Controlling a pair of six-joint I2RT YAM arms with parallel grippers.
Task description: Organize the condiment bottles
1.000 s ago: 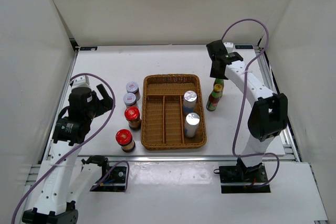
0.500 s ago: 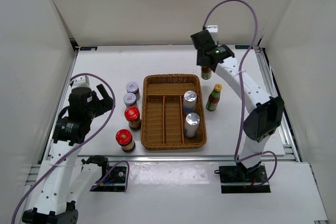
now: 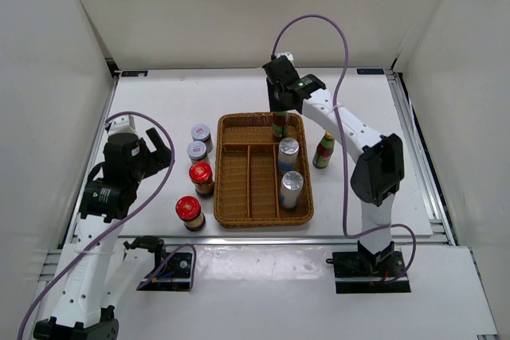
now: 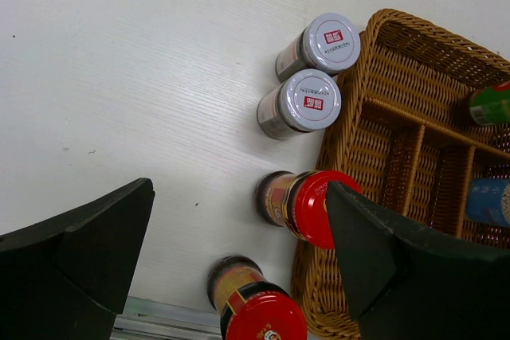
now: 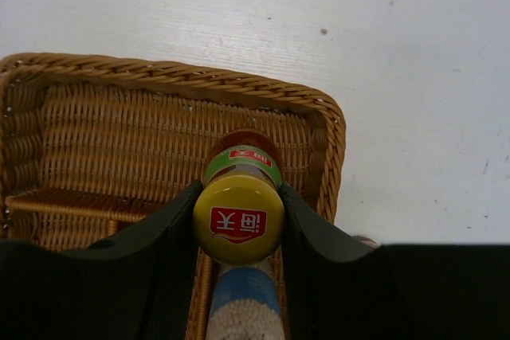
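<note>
My right gripper is shut on a dark green yellow-capped bottle and holds it over the back right compartment of the wicker tray. The second green bottle stands on the table right of the tray. Two silver-topped cylinders stand in the tray's right lane. Two grey-lilac-lidded jars and two red-lidded brown jars stand left of the tray. My left gripper is open and empty above the bare table left of the red-lidded jars.
The tray's left and middle lanes hold nothing. White walls enclose the table on the back and both sides. The table's metal front edge lies just below the nearest red-lidded jar.
My right arm has carried the green bottle left from the right side of the table to above the tray's back right compartment. The left arm has not moved.
</note>
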